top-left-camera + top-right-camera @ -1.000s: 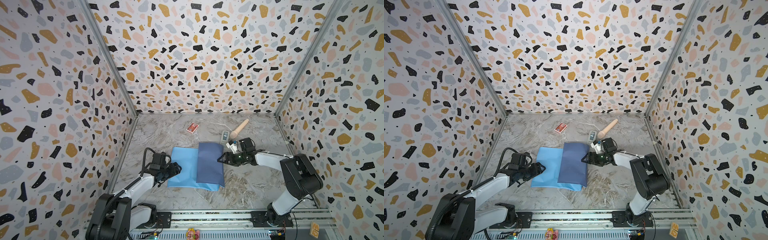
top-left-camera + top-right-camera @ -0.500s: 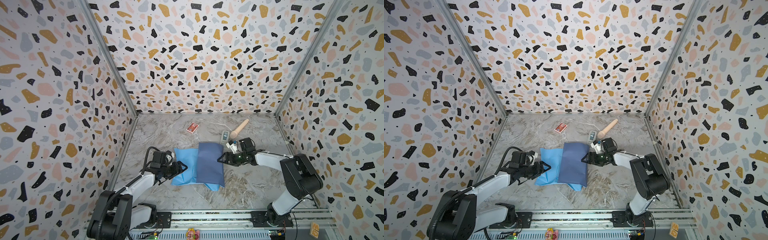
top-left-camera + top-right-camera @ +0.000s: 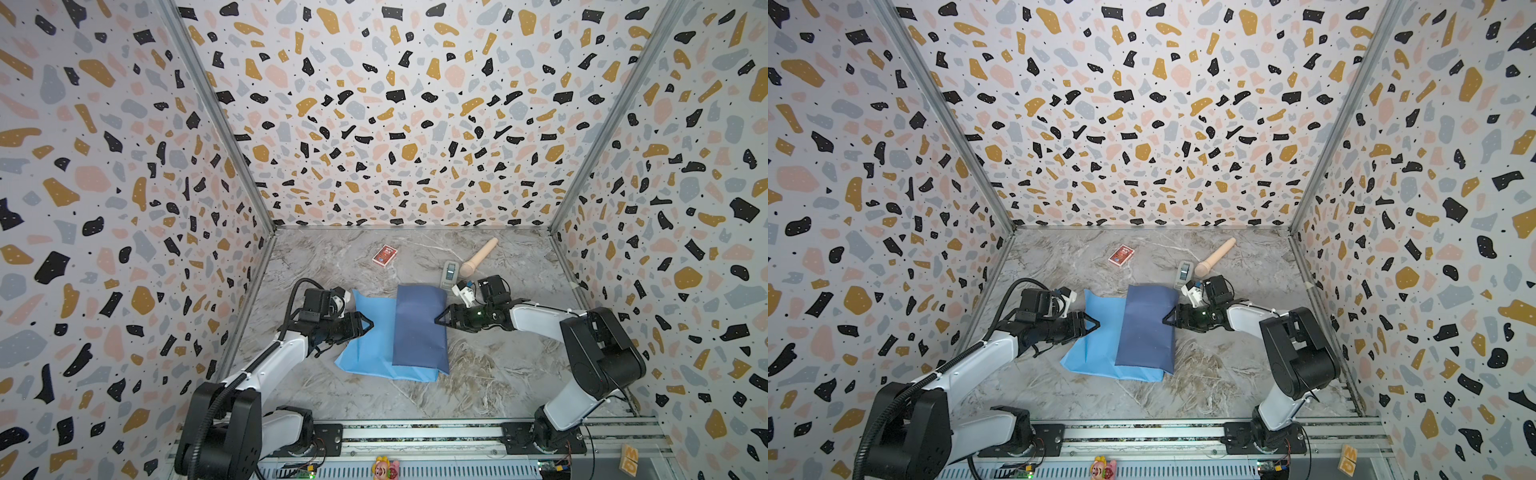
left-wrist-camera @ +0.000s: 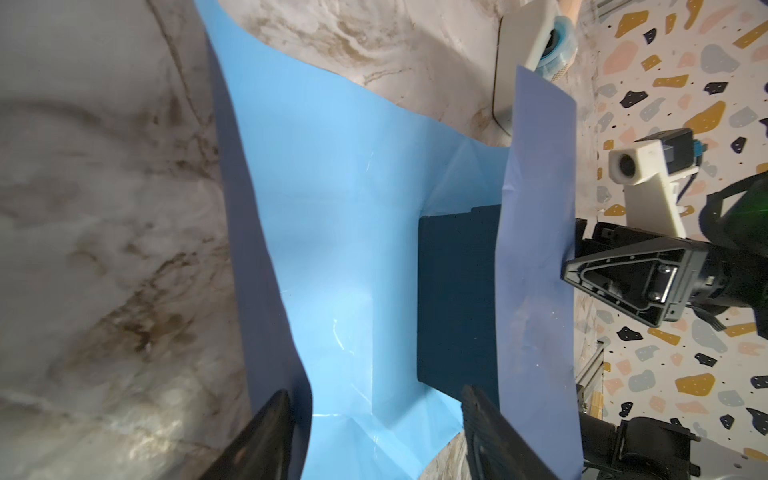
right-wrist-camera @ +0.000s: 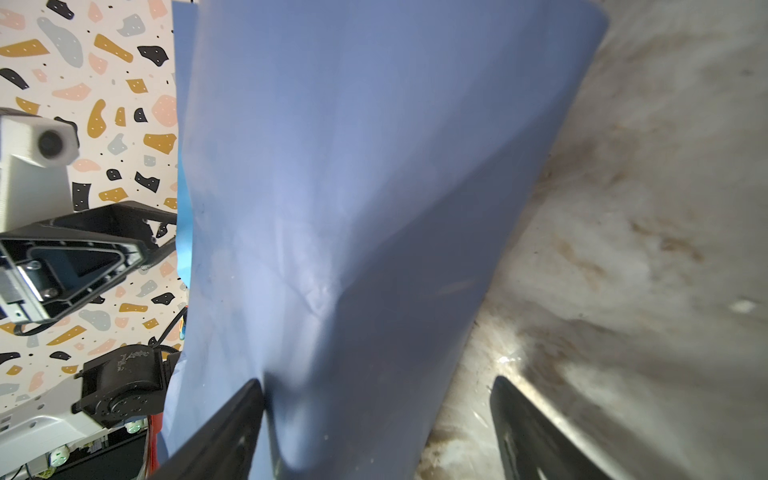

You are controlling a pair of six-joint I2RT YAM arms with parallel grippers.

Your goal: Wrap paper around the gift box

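The paper lies mid-table in both top views, its light blue part point(image 3: 370, 349) point(image 3: 1092, 349) bent up at the left. Its darker flap point(image 3: 419, 328) point(image 3: 1144, 328) is folded over the gift box, which is hidden there. In the left wrist view the dark navy gift box point(image 4: 457, 299) shows under that flap point(image 4: 536, 249). My left gripper point(image 3: 369, 324) point(image 4: 374, 415) is open at the paper's raised left edge, fingers either side of it. At the flap's right side my right gripper point(image 3: 438, 320) point(image 5: 378, 399) is open. One of its fingers point(image 5: 232, 428) rests against the flap, the other stands over bare table.
A red card pack point(image 3: 384, 254) lies at the back. A wooden handle point(image 3: 478, 257) and a small grey-white device point(image 3: 449, 274) sit just behind the right gripper. Patterned walls close three sides, and a metal rail point(image 3: 415, 436) runs along the front.
My left gripper has moved up, lifting the paper's left edge, so the light blue part looks narrower. Its jaws have narrowed a little. The right arm has not moved.
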